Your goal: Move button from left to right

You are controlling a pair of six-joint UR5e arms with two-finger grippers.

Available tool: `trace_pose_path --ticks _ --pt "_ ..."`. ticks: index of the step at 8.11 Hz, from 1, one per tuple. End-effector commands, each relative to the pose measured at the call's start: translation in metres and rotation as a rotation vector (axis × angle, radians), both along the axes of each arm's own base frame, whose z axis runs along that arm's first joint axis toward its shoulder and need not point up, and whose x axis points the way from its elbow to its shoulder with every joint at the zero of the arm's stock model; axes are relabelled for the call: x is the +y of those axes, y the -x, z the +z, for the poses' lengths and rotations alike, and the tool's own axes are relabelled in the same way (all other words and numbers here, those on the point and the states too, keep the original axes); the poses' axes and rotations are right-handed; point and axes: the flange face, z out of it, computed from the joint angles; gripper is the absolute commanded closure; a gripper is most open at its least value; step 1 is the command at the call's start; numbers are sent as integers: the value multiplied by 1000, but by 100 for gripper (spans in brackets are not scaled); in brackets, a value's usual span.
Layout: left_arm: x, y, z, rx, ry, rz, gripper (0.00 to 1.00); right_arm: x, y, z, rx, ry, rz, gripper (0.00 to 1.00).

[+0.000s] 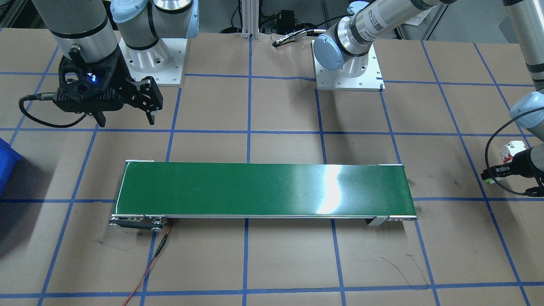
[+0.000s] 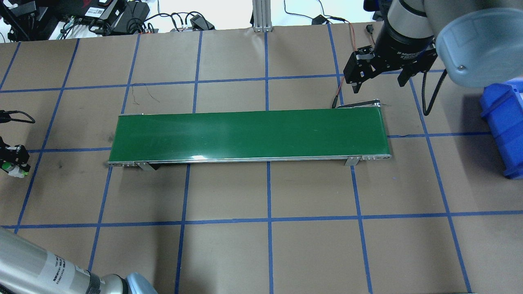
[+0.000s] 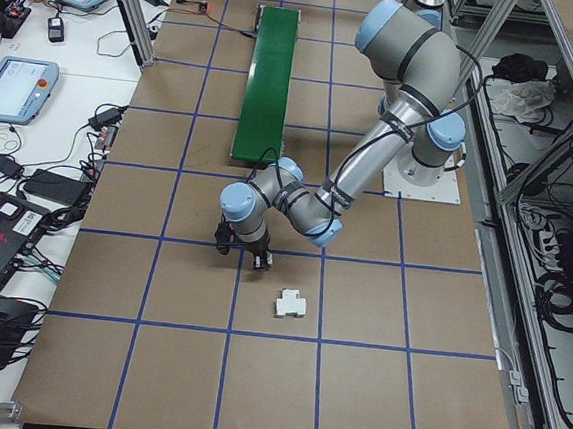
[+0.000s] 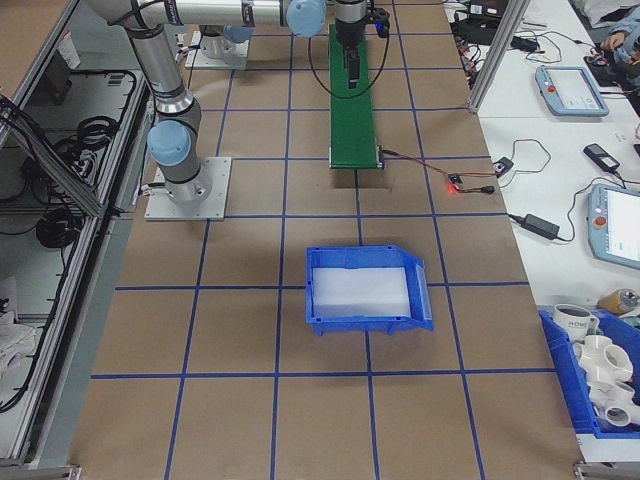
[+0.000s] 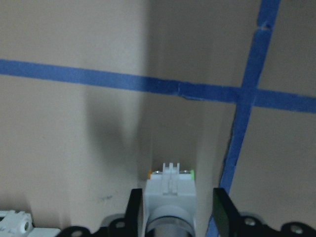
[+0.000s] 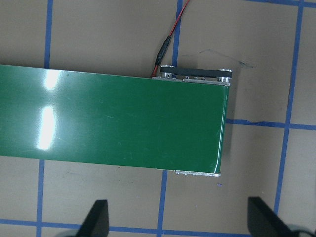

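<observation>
Closing on the button [image 5: 169, 190], left end effector [image 5: 173, 212] sits at table's [image 2: 229, 245] left end, shown by wrist, left, front and overhead cams; right end effector [image 6: 177, 219] hangs open over conveyor [image 6: 113, 123]. Blue tape grid.

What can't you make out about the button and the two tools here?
- Button: its cap is blurred and cut off by the left wrist view's lower edge.
- Left tool: cropped by the overhead view's edge; whether it grips the button is unclear.
- Right tool: only its fingertips show in the right wrist view, spread apart.
</observation>
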Motion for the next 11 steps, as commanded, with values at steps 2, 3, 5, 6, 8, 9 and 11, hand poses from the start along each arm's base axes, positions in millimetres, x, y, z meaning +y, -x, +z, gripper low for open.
trace_pose_path --ticks 2,3,5,6,8,9,11 --pt "0 0 14 -13 13 0 100 0 0 0 1 0 0 0" --pt "0 0 37 -30 33 0 100 0 0 0 1 0 0 0" --pt "7 26 93 -14 35 -15 100 0 0 0 1 -2 0 0" --pt "1 46 119 -41 67 -44 100 0 0 0 1 0 0 0" --pt "-33 128 156 -84 114 -164 100 0 0 0 2 0 0 0" --pt "-41 165 168 -88 127 -149 100 0 0 -1 2 -3 0 0" --pt "-50 236 178 0 149 -101 100 1 0 -3 2 -6 0 0"
